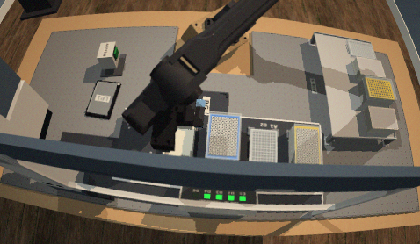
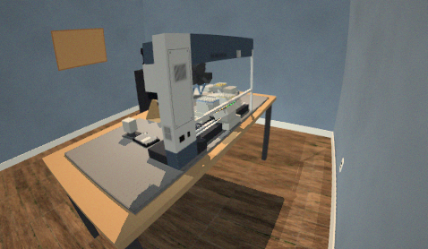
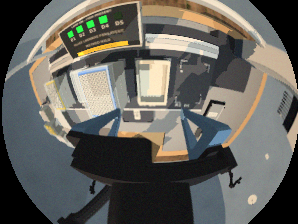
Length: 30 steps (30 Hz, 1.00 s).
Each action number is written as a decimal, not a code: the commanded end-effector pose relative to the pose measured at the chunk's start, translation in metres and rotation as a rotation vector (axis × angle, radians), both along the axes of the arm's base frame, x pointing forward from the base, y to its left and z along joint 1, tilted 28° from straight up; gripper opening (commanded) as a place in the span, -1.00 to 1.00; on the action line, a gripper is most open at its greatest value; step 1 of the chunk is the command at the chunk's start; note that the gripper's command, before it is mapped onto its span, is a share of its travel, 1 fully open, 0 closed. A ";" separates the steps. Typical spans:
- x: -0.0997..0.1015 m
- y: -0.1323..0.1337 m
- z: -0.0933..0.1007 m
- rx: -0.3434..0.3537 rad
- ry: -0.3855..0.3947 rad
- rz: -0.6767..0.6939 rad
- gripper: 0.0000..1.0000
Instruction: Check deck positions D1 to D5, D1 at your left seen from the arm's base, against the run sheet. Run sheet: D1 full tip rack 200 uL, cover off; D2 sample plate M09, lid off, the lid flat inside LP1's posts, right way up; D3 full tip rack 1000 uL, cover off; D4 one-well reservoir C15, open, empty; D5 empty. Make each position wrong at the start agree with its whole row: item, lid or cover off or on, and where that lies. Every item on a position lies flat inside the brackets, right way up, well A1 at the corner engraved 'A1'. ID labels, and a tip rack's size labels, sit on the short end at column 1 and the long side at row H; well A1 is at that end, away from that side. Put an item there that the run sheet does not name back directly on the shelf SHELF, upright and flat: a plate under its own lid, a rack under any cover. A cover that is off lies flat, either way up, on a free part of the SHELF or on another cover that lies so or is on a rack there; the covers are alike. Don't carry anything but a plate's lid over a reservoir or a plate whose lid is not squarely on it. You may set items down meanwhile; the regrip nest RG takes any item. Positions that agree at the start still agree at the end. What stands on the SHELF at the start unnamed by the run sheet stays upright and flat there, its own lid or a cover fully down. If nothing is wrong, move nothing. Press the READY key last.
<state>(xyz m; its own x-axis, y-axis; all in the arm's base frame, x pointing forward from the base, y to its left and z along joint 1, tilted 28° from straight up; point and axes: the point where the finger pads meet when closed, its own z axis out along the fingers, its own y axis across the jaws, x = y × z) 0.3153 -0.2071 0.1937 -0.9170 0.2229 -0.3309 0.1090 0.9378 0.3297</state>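
My gripper (image 1: 175, 132) is open and empty, hovering over the cream one-well reservoir (image 1: 184, 141), which lies open in the deck row. In the wrist view the reservoir (image 3: 152, 82) lies ahead between my two blue fingers, and they do not touch it. To its right in the top view stand a blue-framed tip rack (image 1: 222, 136), a white well plate without lid (image 1: 264, 145) and a yellow-framed tip rack (image 1: 307, 144), all uncovered. A flat lid (image 1: 103, 98) lies at the LP1 posts on the left. The deck position left of the reservoir is hidden under my arm.
The READY key block (image 1: 109, 51) stands at the back left. The shelf (image 1: 353, 88) on the right holds a yellow tip rack (image 1: 380, 88) and several pale covered items. The RG nest (image 1: 210, 104) is behind the row. The blue gantry bar (image 1: 213, 168) crosses the front.
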 end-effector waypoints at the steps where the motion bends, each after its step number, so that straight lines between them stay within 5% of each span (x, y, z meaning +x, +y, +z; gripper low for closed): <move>1: 0.007 -0.013 0.019 -0.036 -0.034 -0.020 1.00; 8: 0.007 -0.013 0.019 -0.036 -0.034 -0.020 1.00; 9: 0.016 -0.010 0.037 -0.072 -0.069 -0.016 1.00; 11: 0.006 0.010 0.018 -0.034 -0.031 -0.016 1.00; 16: 0.016 0.028 0.040 -0.052 -0.056 -0.016 1.00; 18: 0.010 0.044 0.029 -0.030 -0.031 -0.016 1.00; 23: 0.018 0.063 0.049 -0.043 -0.054 -0.016 1.00; 29: 0.015 0.086 0.044 -0.028 -0.037 -0.016 1.00; 30: 0.021 0.087 0.056 -0.040 -0.058 -0.016 1.00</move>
